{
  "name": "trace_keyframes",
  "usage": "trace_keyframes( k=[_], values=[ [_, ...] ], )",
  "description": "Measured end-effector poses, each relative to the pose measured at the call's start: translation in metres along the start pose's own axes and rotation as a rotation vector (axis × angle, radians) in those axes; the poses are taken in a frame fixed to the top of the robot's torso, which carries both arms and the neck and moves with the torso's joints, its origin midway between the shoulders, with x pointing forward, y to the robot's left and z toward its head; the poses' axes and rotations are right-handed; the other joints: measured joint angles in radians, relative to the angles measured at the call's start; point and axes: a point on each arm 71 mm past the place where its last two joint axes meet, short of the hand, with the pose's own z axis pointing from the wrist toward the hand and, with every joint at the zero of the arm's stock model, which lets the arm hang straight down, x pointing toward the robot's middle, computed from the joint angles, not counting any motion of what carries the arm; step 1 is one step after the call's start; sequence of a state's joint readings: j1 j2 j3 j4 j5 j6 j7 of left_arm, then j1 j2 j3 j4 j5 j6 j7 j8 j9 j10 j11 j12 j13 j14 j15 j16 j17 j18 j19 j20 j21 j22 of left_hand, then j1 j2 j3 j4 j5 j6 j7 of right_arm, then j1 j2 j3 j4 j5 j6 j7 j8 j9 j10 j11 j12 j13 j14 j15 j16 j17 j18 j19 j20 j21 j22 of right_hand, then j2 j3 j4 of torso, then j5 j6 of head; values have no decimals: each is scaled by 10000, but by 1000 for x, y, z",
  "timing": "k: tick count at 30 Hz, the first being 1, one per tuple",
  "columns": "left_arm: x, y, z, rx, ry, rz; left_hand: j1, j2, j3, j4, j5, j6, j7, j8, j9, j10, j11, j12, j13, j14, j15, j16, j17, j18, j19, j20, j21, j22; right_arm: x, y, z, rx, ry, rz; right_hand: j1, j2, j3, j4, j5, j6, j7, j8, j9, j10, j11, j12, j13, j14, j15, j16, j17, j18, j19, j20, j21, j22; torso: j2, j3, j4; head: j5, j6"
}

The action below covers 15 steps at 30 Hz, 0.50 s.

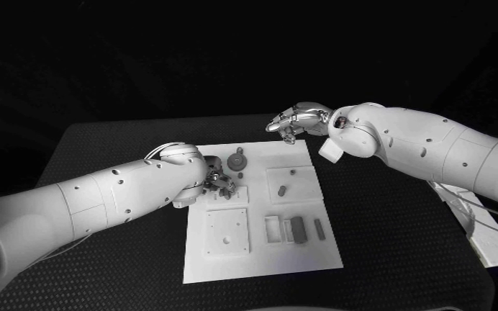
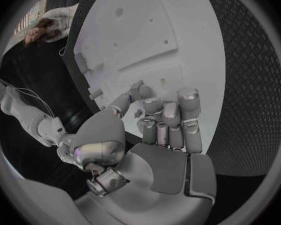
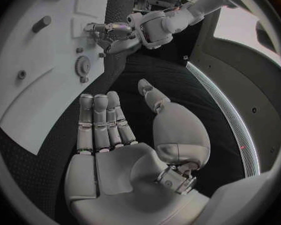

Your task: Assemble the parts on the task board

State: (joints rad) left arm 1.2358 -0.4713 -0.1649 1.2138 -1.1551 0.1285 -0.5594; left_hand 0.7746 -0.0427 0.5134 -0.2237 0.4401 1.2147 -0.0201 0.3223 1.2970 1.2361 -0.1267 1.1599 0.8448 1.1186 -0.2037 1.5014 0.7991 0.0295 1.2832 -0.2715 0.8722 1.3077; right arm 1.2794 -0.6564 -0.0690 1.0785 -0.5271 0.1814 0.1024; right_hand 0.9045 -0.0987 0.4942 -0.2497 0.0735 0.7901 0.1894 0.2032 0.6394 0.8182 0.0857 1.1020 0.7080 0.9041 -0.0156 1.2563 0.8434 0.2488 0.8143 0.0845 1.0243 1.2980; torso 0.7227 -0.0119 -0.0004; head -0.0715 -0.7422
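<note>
— Left hand (image 1: 216, 180)?
— Down over the left half of the task board (image 1: 265, 260), near its far end. Fingers (image 2: 170, 116) pressed side by side, curled down toward the plate, thumb bent in from the side. Cannot tell whether anything is pinched between them.

— And the right hand (image 1: 296, 121)?
— Held beyond the board's far right corner, above the black table (image 1: 394, 253). Palm open, fingers (image 3: 100, 122) straight and close together, thumb set apart. Nothing in it.

— Where are the parts?
— All on the board. A round gear-like part (image 1: 239, 160) with a small peg beside it, at the far end just right of the left hand. A small dark part (image 1: 283, 191) lying on a raised square block (image 1: 293, 183) toward the right edge, with a tiny peg at that block's far side. Nearer, an open white frame (image 1: 273, 229), then two dark bars (image 1: 298, 229) lying side by side to its right, the thinner one nearest the right edge.

— Anything on the near left?
— A square white plate (image 1: 227, 231) with small holes, flat on the board, nearer than the left hand.

— Beyond the board?
— Some white object (image 1: 469, 217) at the table's right edge, under the right arm; too unclear to name.
</note>
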Motion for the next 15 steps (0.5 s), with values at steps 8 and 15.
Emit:
trace_keyframes(
  k=[8,15],
  values=[
    [0,0,0,12,-91,-29,0,0,0,0,7,0,0,0,-3,0,0,0,-1,5,-2,0,-1,0,1,1,0,-1,0,0,0,0,0,-1,0,0,0,0,0,-1,-1,0,0,0,0,0,1,1,1,0,0,-1,0,0,0,0,2,-1,3,0,20],
    [-1,1,0,32,-181,-83,0,0,-13,-13,10,34,-34,0,-3,0,0,0,-2,31,4,0,-1,0,0,2,0,-1,0,0,1,2,5,2,0,0,0,0,0,-1,-2,0,0,0,0,0,1,3,3,0,-10,0,0,0,0,0,2,-5,4,23,26]
  ],
)
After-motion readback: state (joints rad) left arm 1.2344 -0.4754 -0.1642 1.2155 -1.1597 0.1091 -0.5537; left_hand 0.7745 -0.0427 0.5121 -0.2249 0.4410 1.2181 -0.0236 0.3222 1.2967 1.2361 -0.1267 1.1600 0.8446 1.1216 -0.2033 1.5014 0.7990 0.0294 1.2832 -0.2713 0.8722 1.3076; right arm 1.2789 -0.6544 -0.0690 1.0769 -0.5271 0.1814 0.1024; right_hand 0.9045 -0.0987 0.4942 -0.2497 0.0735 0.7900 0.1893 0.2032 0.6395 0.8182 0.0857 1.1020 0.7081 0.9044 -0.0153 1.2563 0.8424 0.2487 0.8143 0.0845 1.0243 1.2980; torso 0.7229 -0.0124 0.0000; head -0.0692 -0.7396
